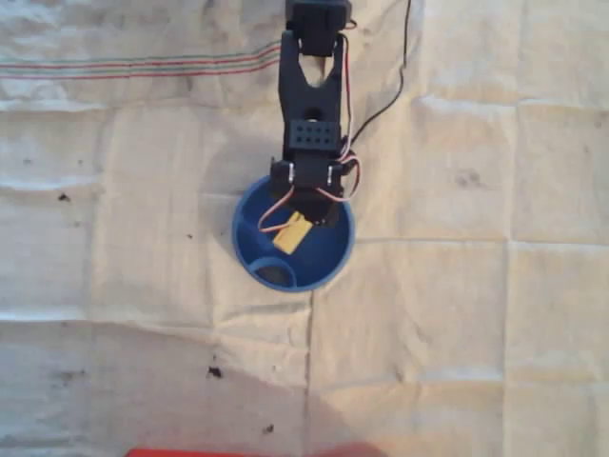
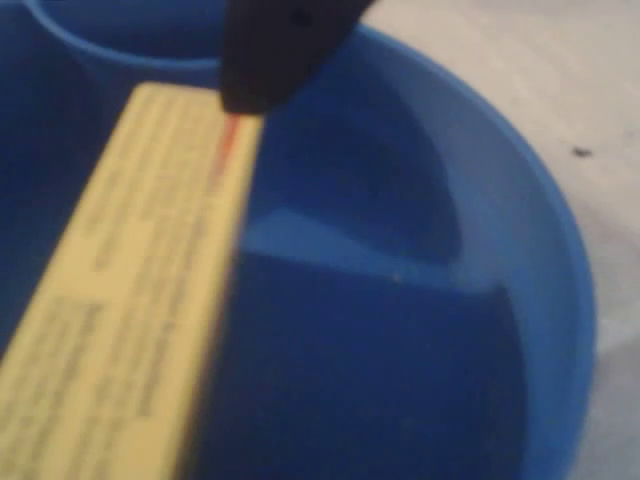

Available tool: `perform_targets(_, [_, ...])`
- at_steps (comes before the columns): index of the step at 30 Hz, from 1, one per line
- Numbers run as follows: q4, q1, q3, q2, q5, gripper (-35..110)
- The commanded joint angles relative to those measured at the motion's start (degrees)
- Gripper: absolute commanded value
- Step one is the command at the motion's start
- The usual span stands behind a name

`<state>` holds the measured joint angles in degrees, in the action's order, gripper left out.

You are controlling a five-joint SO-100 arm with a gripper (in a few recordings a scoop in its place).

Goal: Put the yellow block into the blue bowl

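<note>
Directly above the blue bowl [image 1: 257, 249], the robot's gripper [image 1: 303, 211] has let go of the yellow block [image 1: 291, 232], the bar within the bowl's outline, as the overhead view shows. The bowl stands near the middle of a creased pale cloth [image 1: 476, 333], a little toward its far edge, where coloured stripes [image 1: 143, 69] run across the weave. In the wrist view, the yellow block [image 2: 140, 290] stretches away from a dark finger [image 2: 275, 50] at its top end, with the blue bowl [image 2: 540, 200] walls and floor close behind it; whether the block's lower end touches the floor cannot be told. The block looks rigid, light and smooth-sided, so a hold across its narrow width would seem sound, though an end grip might let it swing. Drawing the arm away appears to be the step remaining.
</note>
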<state>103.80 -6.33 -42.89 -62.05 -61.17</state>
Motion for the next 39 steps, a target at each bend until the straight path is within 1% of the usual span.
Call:
perform_targets(1, [0.79,-0.09,4.39,-8.35,0.79,-2])
perform_targets(4, [0.88,-0.09,4.39,-10.99,0.88,2])
perform_targets(8, [0.88,-0.18,3.87,-17.31,2.11,-1])
perform_targets(13, [1.05,-2.37,3.52,-27.69,9.67,0])
perform_targets(18, [1.05,-8.17,-1.23,-37.97,21.53,0])
perform_targets(24, [-0.35,-18.19,-16.17,-51.94,36.21,0])
perform_targets(29, [-5.36,-24.79,-30.94,-65.65,46.67,0])
perform_targets(34, [-11.51,-26.46,-48.78,-79.19,52.12,0])
perform_targets(39, [-18.9,-25.84,-66.27,-92.72,53.88,0])
